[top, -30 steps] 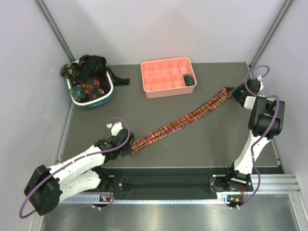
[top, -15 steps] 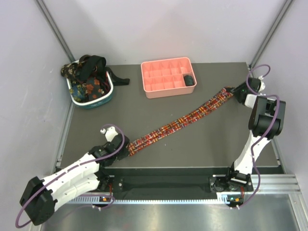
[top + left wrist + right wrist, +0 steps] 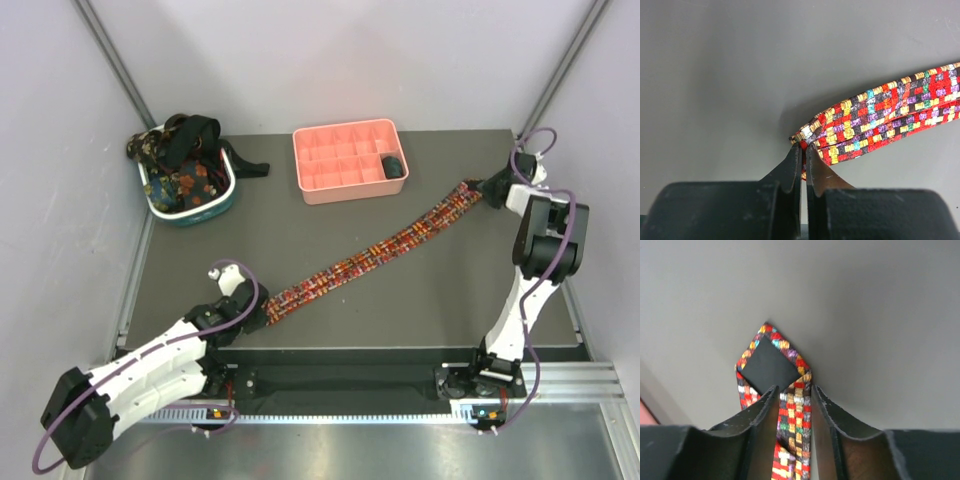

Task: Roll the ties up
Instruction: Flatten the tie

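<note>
A red-yellow-dark plaid tie (image 3: 380, 245) lies stretched in a diagonal across the dark table, from near left to far right. My left gripper (image 3: 262, 312) is shut on its narrow end, which the left wrist view shows pinched at the fingertips of the gripper (image 3: 804, 146), with the tie (image 3: 875, 120) trailing off to the right. My right gripper (image 3: 487, 190) is closing on the wide end. In the right wrist view its jaws (image 3: 794, 389) stand open around a bunched strip of the tie (image 3: 794, 415). The pointed tip with its black lining (image 3: 771, 365) sticks out beyond them. More dark ties (image 3: 185, 160) are heaped in the basket.
A teal-and-white oval basket (image 3: 225, 197) stands at the far left corner, with a black tie end hanging over its side. A pink compartment tray (image 3: 350, 192) sits at the far middle with a dark roll (image 3: 393, 167) in one cell. The right arm stands close to the table's right edge.
My left arm has drawn back toward the near left, pulling the narrow end with it. My right gripper has barely moved at the wide end.
</note>
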Action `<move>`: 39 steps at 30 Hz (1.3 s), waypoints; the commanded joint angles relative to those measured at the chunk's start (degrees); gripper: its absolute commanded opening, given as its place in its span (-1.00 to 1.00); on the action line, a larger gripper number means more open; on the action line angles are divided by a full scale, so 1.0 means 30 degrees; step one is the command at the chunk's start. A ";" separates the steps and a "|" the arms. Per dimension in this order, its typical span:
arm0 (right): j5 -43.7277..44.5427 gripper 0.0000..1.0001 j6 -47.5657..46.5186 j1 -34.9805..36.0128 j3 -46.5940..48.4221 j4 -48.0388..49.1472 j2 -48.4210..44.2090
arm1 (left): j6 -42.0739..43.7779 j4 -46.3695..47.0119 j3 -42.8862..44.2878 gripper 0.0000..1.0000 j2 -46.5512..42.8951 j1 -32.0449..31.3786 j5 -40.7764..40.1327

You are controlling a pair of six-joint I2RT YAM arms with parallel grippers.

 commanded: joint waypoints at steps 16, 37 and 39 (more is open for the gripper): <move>0.1573 -1.00 -0.0484 0.0162 0.6101 -0.3888 0.3261 | -0.0223 0.3279 0.0321 -1.00 0.1934 0.0633 -0.0115; 0.2894 -1.00 0.2152 -0.1713 1.1992 -0.3276 0.5693 | 0.1857 0.9493 0.4395 -1.00 1.0785 0.2537 0.1498; 0.2751 -1.00 0.1860 -0.1742 1.2601 -0.3183 0.5866 | 0.1915 0.9288 0.4249 -1.00 1.0608 0.2537 0.1468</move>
